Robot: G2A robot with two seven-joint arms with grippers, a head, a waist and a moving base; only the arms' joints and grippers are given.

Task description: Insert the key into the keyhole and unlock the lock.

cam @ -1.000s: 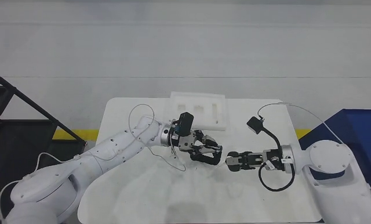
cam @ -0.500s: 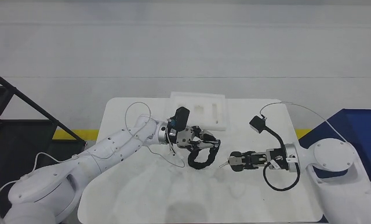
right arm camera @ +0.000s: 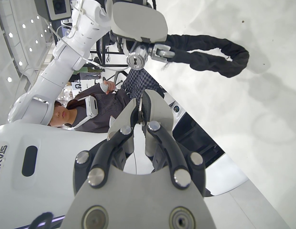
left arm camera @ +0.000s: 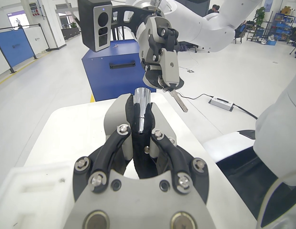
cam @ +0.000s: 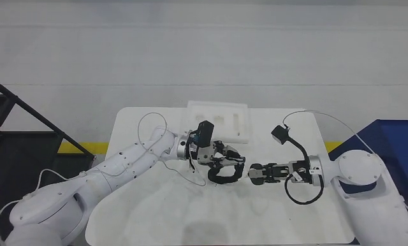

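Observation:
The lock is a chrome cylinder (left arm camera: 142,101) on a black fabric-covered chain (right arm camera: 210,58). My left gripper (left arm camera: 137,107) is shut on the cylinder, held above the table's middle (cam: 224,163). The chain loop (cam: 221,177) hangs below it. The cylinder's keyhole face (right arm camera: 136,60) points toward my right gripper (right arm camera: 141,98), which is shut on the key's head (right arm camera: 140,110). In the left wrist view the key (left arm camera: 178,100) sticks out of the right gripper (left arm camera: 165,83), its blade tilted down, just beside and apart from the cylinder's end. The right gripper (cam: 255,174) is a short gap from the lock.
A white foam tray (cam: 217,122) lies at the table's far edge behind the left arm. A blue cabinet (cam: 382,144) stands off the table's right side. Bare white table (cam: 159,214) lies in front of both arms.
The right gripper with the key drew away from the lock and has come back close to it. The left gripper turned the lock, and the chain loop swung.

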